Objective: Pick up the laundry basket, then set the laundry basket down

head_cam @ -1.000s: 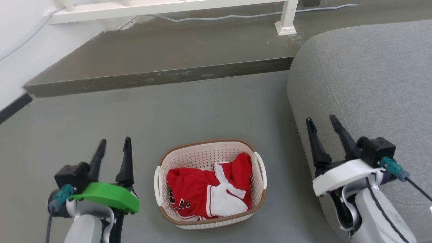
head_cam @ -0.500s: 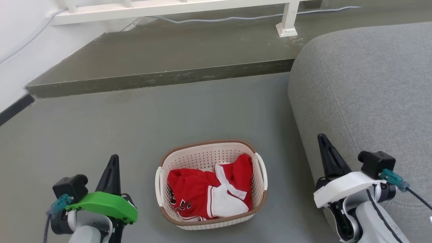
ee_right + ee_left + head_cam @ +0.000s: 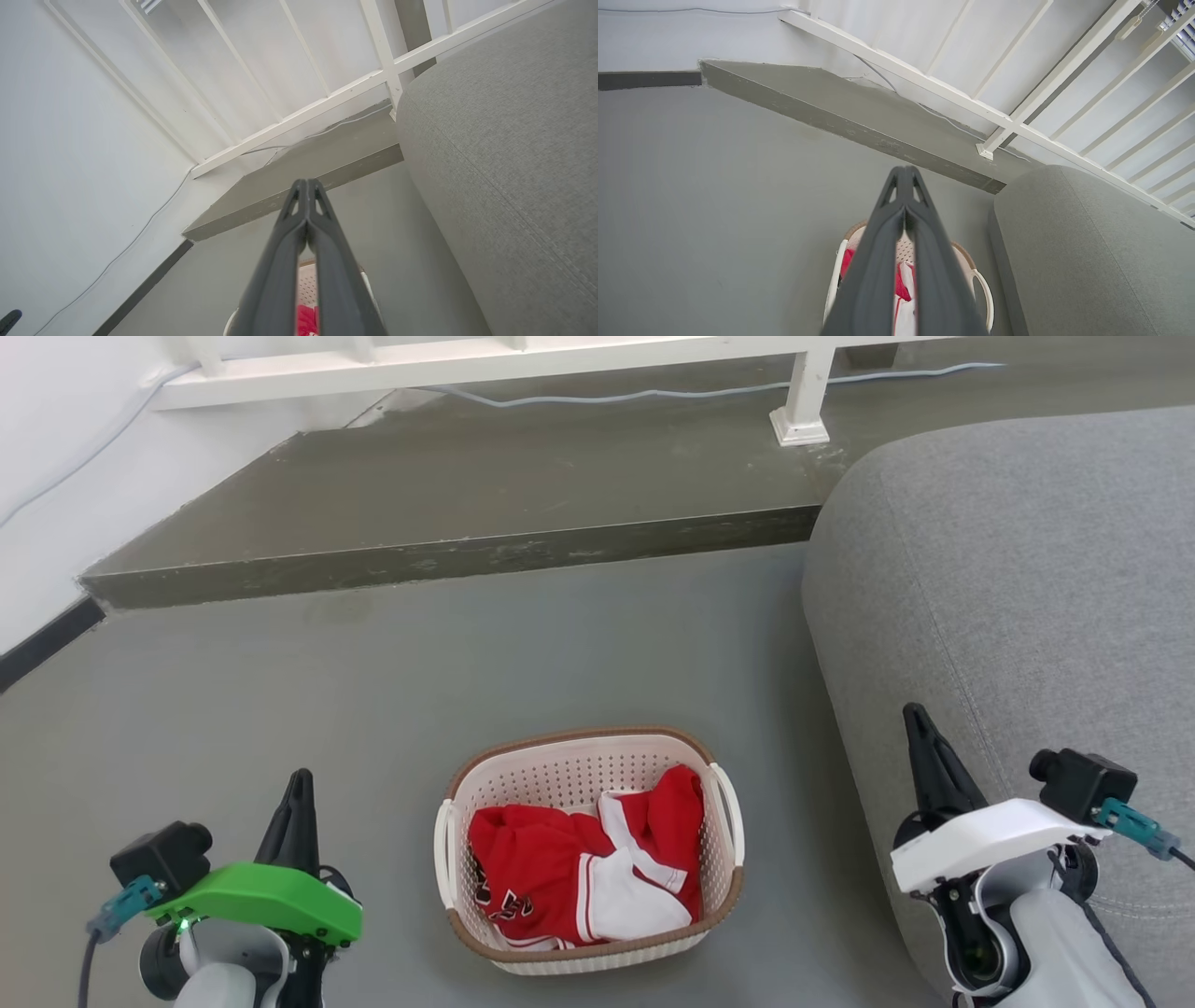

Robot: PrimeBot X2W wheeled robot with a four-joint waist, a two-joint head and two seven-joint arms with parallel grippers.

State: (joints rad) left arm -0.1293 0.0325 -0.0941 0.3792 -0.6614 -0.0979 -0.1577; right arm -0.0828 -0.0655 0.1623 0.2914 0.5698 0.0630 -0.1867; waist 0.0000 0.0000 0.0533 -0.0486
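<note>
Left gripper [image 3: 299,793]: fingers pressed together, nothing held. Right gripper [image 3: 922,733]: likewise closed and empty. The laundry basket [image 3: 569,735] stands upright on the grey floor [image 3: 373,691] between the two grippers, touching neither, and contains a red-and-white garment [image 3: 551,868]. A grey sofa [image 3: 1008,569] lies beside and beyond the right gripper. Ahead of both grippers is a raised step [image 3: 448,485], then a white railing [image 3: 467,359].

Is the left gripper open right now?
No: the left gripper is shut, its jaws pressed together tip to tip in the left wrist view.
</note>
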